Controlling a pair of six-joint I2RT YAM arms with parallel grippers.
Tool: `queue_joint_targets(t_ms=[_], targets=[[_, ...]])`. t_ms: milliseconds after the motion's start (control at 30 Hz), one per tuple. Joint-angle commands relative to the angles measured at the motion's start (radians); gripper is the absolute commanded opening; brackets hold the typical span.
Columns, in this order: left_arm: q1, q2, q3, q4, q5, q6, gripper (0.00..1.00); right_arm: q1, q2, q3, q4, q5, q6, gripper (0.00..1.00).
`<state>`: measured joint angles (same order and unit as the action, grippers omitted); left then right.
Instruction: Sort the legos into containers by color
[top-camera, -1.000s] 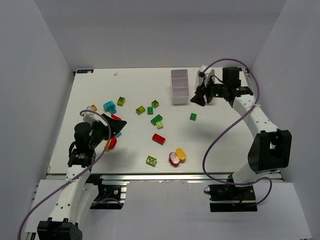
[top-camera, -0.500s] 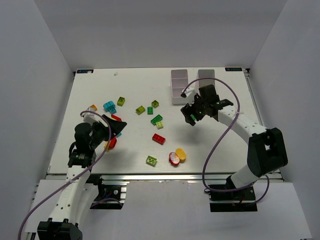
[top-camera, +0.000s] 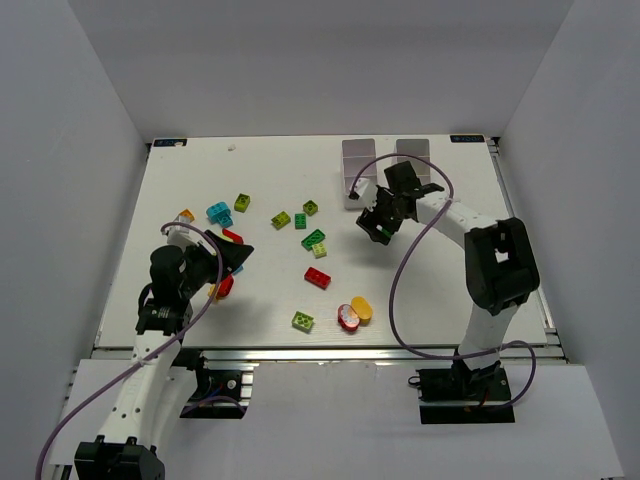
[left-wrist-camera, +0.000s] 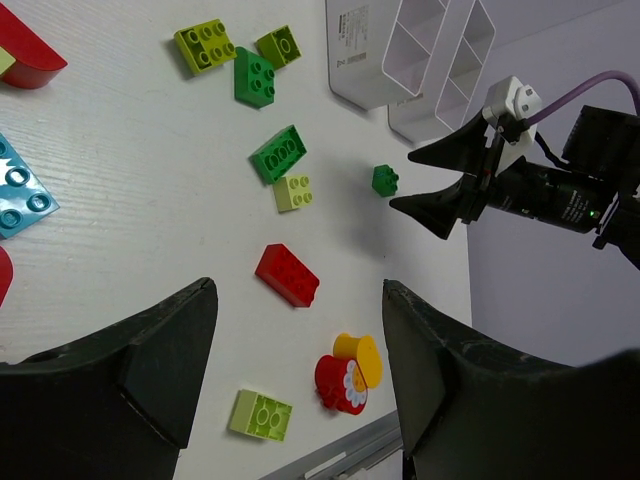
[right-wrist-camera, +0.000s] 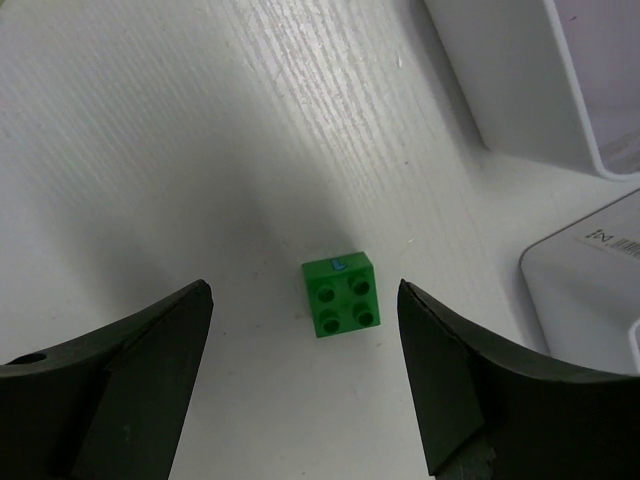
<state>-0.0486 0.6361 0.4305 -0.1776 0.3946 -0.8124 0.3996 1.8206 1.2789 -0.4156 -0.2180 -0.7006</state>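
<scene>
Hovering | right gripper (left-wrist-camera: 403, 180) spread wide | 1 green lego (right-wrist-camera: 340, 293) below, between its fingers, untouched

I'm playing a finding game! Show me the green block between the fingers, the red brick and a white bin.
green block (right-wrist-camera: 341, 294): right wrist view, its studded top.
red brick (left-wrist-camera: 287, 275): left wrist view, its top face.
white bin (left-wrist-camera: 350, 70): left wrist view, its labelled side wall.

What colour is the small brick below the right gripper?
Green brick; the right wrist view shows it best.
</scene>
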Motion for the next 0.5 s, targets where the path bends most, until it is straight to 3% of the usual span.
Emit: queue_joint_targets(t_ms=[0,367,467], targets=[[0.003,0.002,-0.003,-0.008,-0.016,0.013,0.76,-0.021,0.043,0.075,-0.044,-0.032,-0.069,0.78],[0.003,0.039,-0.001,0.013,-0.008,0.012,0.76,-0.061,0.103,0.076,-0.061,-0.032,-0.119,0.74],[0.003,0.046,0.005,0.016,-0.008,0.012,0.76,-0.064,0.114,0.082,-0.065,-0.043,-0.125,0.68]])
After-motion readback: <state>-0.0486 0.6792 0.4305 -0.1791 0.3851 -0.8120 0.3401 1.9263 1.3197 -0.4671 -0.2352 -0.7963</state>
